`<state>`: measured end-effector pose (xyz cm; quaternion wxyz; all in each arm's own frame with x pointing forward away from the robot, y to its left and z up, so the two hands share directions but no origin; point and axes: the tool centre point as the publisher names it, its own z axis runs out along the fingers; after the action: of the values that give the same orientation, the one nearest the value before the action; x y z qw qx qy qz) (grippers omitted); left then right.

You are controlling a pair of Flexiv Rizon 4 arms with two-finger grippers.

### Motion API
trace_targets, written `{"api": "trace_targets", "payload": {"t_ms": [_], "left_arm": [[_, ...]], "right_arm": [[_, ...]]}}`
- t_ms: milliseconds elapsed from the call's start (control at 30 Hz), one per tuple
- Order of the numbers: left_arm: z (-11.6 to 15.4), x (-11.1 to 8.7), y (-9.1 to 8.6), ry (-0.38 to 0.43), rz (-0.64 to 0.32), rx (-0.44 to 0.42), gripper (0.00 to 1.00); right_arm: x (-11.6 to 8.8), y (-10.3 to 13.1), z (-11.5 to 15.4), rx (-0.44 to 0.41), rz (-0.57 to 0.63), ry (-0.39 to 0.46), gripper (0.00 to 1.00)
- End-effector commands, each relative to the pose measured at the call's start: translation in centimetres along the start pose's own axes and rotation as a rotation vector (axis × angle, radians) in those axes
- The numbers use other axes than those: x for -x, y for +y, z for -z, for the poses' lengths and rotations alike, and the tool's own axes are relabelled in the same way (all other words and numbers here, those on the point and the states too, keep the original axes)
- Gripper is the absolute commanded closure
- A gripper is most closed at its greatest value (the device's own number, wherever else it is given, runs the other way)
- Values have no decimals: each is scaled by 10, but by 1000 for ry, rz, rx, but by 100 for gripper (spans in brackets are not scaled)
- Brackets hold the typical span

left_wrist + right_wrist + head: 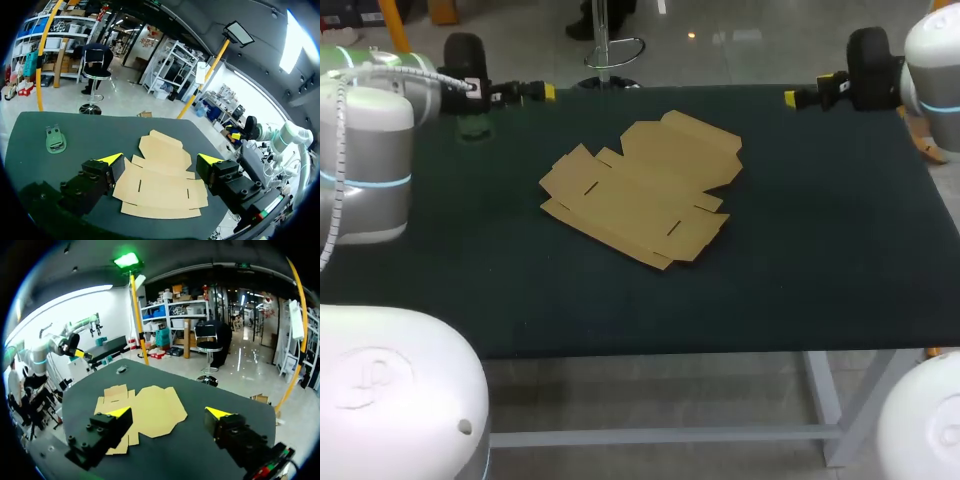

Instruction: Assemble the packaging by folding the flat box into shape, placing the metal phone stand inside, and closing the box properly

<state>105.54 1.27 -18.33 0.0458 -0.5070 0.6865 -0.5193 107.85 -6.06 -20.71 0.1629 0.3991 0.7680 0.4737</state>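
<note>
1. Cardboard box, tan and still unfolded, lies flat at the middle of the dark table. Its flaps are spread out and small slots are cut into its panels.
2. The stand, a small greenish piece, lies on the table at 10 o'clock from the box. It is well apart from the box, near the far left corner.
3. The left gripper hangs above the far edge at 11 o'clock from the box, close to the stand. Its jaws are spread wide and hold nothing.
4. The right gripper hangs above the far edge at 2 o'clock from the box, well apart from it. Its jaws are also wide and empty.
5. The box is probably very light and thin. It should be stiff across each panel but bend readily at the creases. Lying flat, it offers little edge to pinch and may slide when pushed. One gripper could pin the centre panel while the other lifts an outer flap at its free edge. A hard squeeze could crumple it.
6. The stand is likely rigid, heavier and smooth, so it is best taken across its narrow sides.
</note>
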Motion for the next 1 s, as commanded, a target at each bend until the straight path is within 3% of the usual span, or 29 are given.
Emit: {"api": "trace_targets", "payload": {"t_ms": [33, 300, 533, 600, 1000], "left_arm": [[14, -4, 2, -18, 26, 259, 0], [19, -7, 18, -44, 103, 415, 0], [20, -1, 28, 3, 168, 520, 0], [21, 3, 29, -55, 231, 551, 0], [21, 3, 29, -55, 231, 551, 0]], "right_arm": [[-9, -1, 12, -229, -59, -5, 0], [-12, -26, 22, -339, -202, 33, 0], [-13, -44, 30, -414, -323, 68, 0], [-14, -49, 33, -420, -326, 74, 0], [-14, -49, 33, -420, -326, 74, 0]]}}
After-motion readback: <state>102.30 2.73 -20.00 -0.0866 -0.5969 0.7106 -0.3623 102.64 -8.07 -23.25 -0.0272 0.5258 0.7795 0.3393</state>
